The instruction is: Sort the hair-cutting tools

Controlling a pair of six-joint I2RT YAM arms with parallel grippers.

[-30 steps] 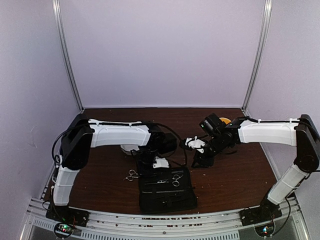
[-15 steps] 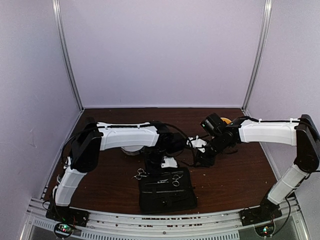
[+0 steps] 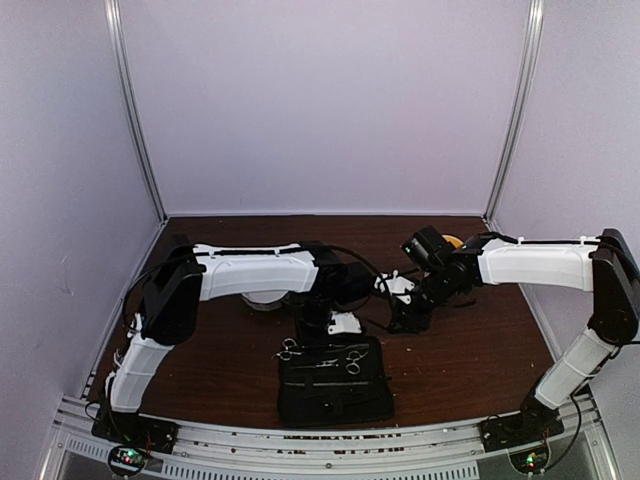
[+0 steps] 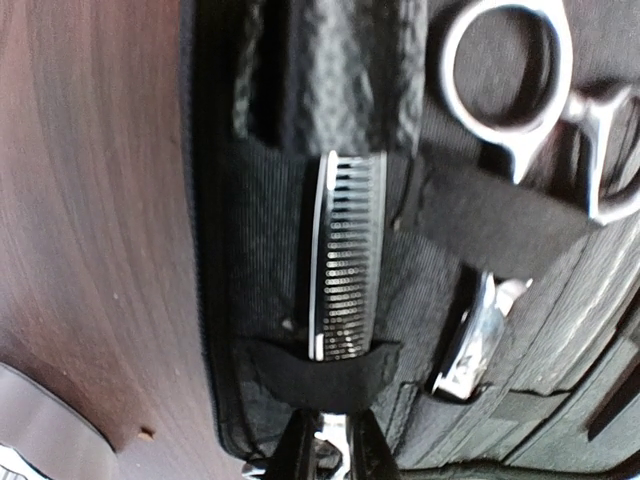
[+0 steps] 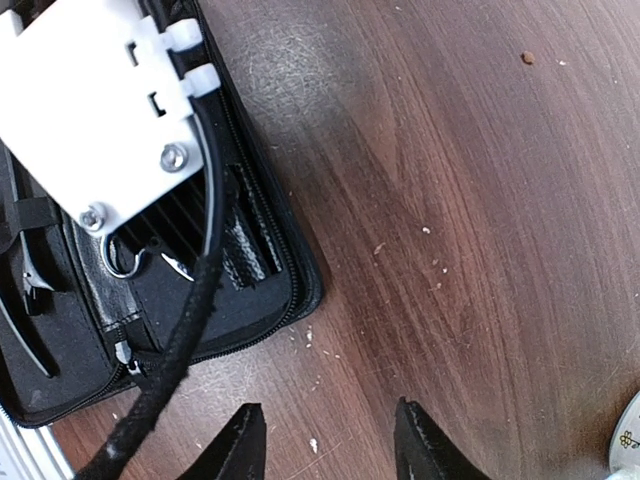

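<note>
**Stowing step, seen mainly from the left wrist.** My left end effector [image 4: 330,452] is clenched on the handle end of the toothed scissors [image 4: 345,260]. Their blade lies inside the black case [image 3: 335,395], along its left edge. It is threaded under an elastic strap [image 4: 320,370], with the tip beneath a textured flap. The second scissors [image 4: 515,150] sit in the case just to the right, under a band of their own. My right end effector [image 5: 330,445] hangs released and empty over the table [image 3: 470,350], just off the case's far right corner. I cannot make out the hair clips. I judge this pair nearly seated. Next I should push the blade home, let go, and retreat straight back without dragging it out.
</note>
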